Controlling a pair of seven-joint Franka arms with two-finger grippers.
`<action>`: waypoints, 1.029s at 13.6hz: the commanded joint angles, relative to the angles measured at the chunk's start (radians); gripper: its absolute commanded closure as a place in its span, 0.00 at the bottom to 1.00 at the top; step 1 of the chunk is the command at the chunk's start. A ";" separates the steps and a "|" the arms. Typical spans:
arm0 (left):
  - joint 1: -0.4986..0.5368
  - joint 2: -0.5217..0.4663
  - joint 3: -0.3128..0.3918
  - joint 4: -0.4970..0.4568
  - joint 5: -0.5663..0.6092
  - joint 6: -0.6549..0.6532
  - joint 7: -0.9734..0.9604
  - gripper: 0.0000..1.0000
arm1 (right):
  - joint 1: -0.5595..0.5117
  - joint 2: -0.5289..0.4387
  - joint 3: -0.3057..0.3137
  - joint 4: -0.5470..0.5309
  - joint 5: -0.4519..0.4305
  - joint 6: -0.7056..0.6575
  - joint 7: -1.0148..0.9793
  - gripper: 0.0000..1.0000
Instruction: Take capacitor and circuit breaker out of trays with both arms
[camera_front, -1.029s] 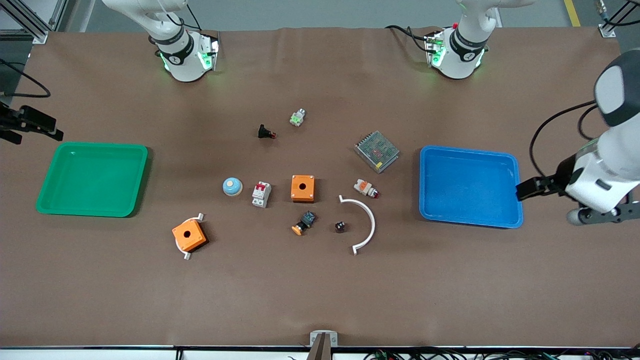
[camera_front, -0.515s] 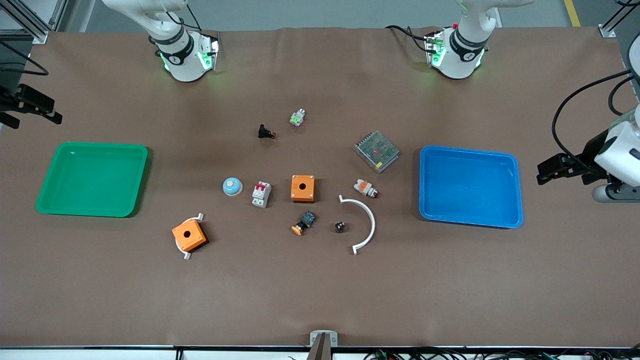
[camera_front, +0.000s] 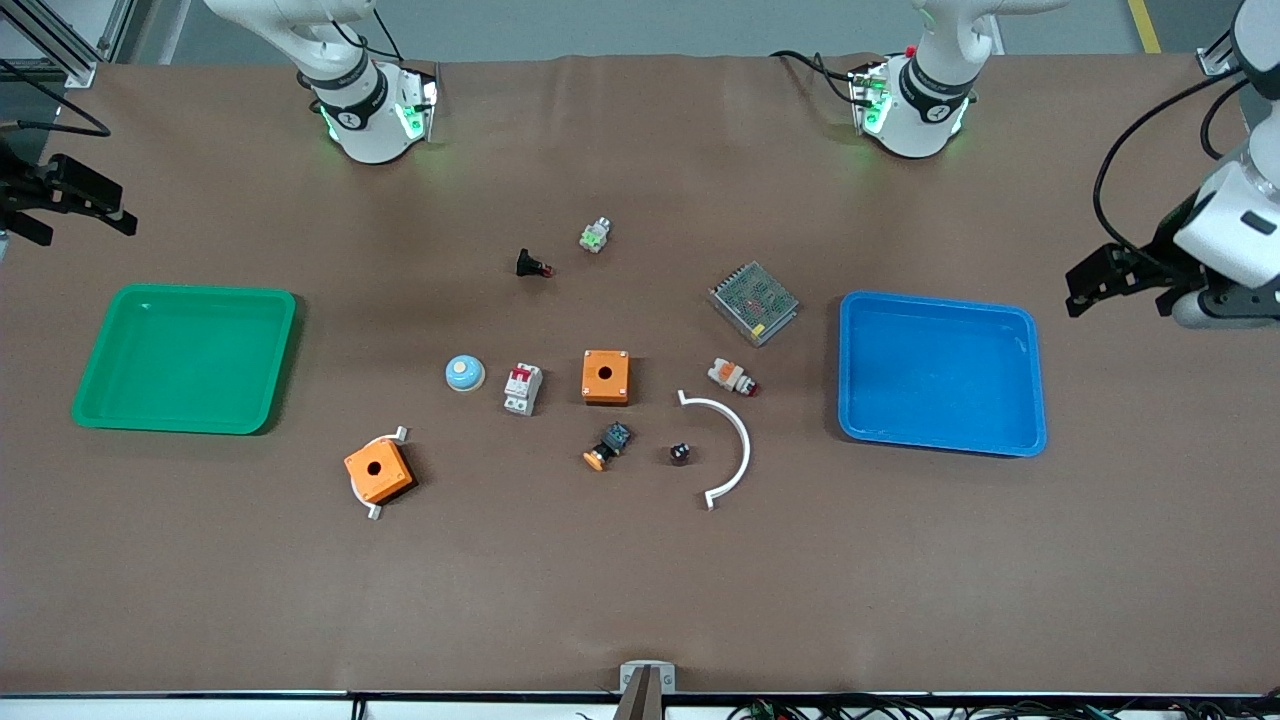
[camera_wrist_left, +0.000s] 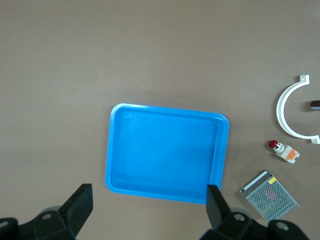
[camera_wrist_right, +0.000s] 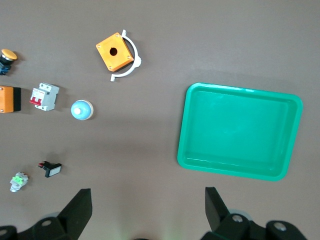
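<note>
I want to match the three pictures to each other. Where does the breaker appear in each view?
Front view: the breaker lies mid-table, between the blue dome button and an orange box.
Left wrist view: not in it.
Right wrist view: the breaker lies at the picture's edge, again between the dome button and the orange box.
Shared landmark: the blue dome button.

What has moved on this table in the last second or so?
Only the arms moved. The left gripper, open and empty, drew away from the blue tray toward its own end of the table. The right gripper, open too, shifted slightly near the green tray. The capacitor, breaker and other parts lie untouched.
</note>
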 joint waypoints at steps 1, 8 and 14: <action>0.005 -0.033 -0.002 -0.022 -0.026 0.027 -0.003 0.00 | -0.004 -0.024 0.012 -0.021 -0.031 0.008 0.002 0.00; 0.005 -0.009 -0.002 0.070 -0.029 -0.071 -0.006 0.00 | -0.005 -0.014 0.012 -0.010 -0.031 0.014 0.003 0.00; 0.005 -0.007 -0.002 0.087 -0.029 -0.086 -0.006 0.00 | -0.005 -0.013 0.011 -0.012 -0.031 0.013 0.005 0.00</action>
